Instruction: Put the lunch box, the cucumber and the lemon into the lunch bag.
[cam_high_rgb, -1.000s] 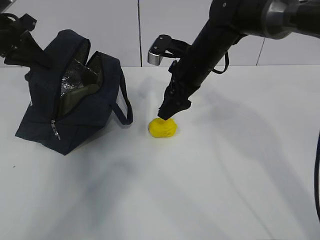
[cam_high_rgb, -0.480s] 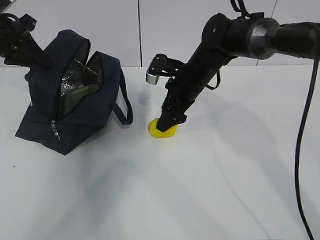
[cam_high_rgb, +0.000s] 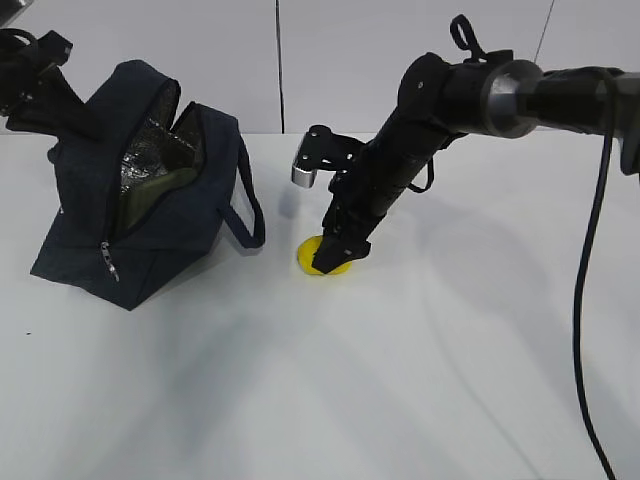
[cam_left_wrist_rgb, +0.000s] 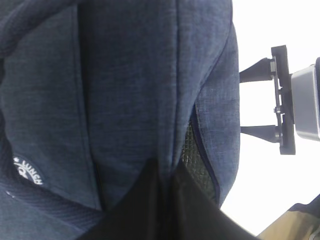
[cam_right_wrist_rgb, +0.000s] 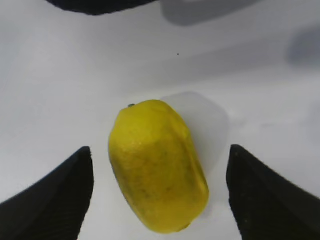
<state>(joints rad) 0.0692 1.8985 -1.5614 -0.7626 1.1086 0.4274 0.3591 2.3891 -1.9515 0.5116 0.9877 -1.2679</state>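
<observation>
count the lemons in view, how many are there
1. The lemon lies on the white table, right of the lunch bag, between the open fingers of the right gripper. Others could be hidden inside the bag; its interior is mostly unseen.

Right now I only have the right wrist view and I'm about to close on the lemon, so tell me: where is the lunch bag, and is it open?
Observer: The lunch bag stands left of the lemon on the table, its top unzipped and gaping.
Operator: Is the left end effector clear of it?
Observer: No. The left end effector is shut on the lunch bag's fabric beside the zipper.
Operator: And mine?
Observer: The right end effector is down at the lemon, its fingers open on either side.
</observation>
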